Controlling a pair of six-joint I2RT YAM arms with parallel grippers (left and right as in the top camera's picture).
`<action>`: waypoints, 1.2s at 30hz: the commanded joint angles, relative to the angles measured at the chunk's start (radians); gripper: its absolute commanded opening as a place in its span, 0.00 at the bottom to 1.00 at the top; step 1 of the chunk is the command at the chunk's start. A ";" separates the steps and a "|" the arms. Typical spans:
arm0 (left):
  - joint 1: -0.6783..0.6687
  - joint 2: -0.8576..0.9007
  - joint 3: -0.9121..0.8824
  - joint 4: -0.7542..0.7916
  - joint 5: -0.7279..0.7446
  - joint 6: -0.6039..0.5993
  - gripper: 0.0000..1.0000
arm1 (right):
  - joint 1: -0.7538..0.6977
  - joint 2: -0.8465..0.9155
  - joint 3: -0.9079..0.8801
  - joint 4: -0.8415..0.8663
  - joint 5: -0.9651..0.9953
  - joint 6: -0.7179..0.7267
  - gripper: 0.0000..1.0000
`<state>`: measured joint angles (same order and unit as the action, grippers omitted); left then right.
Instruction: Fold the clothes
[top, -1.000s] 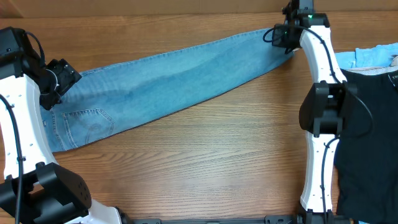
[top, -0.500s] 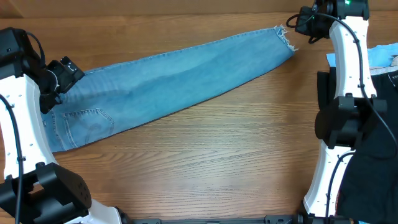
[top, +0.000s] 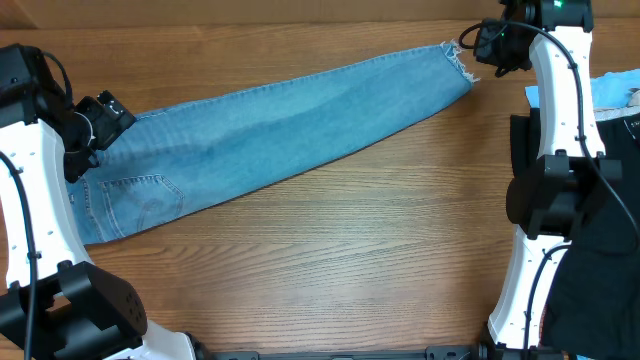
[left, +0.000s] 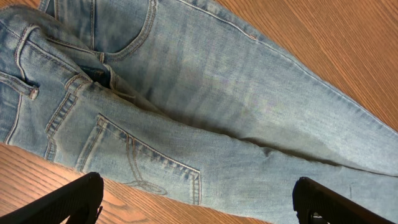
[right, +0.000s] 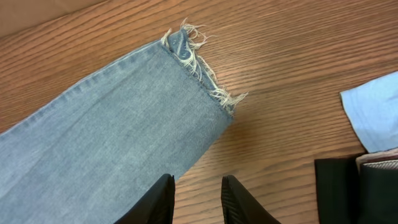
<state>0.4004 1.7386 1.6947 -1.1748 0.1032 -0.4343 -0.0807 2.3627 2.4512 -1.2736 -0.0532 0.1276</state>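
The jeans (top: 280, 125) lie flat on the tabletop (top: 350, 260), running diagonally from the waist at the left edge of the overhead frame up to the frayed hem (right: 205, 74) at upper right, with the legs apparently stacked one on the other. My left gripper (left: 198, 196) hovers over the seat beside the back pocket (left: 149, 165), spread wide with nothing in it. My right gripper (right: 198, 186) hangs just past the hem with its fingers only a little apart, also empty.

My worry is the hem pick. If I come down where I am, I would likely pinch only the loose fringe or only the top leg. The threads could slip out, or the two layers could peel apart and skew the fold. A wide left grasp may bunch the waistband. The black garment (top: 590, 200) and pale blue cloth (right: 373, 112) at the right could snag on a careless swing.
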 joint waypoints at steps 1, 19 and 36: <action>-0.003 -0.005 -0.011 0.001 -0.006 0.008 1.00 | 0.003 -0.042 0.004 -0.006 -0.031 0.000 0.29; -0.003 -0.005 -0.011 0.001 -0.006 0.008 1.00 | 0.114 0.325 0.002 0.544 -0.132 -0.050 0.04; -0.003 -0.005 -0.011 0.001 -0.006 0.008 1.00 | 0.010 0.384 0.002 0.098 0.019 -0.113 0.04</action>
<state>0.4004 1.7386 1.6947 -1.1748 0.1028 -0.4343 0.0029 2.7007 2.4916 -1.0798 -0.1158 0.0246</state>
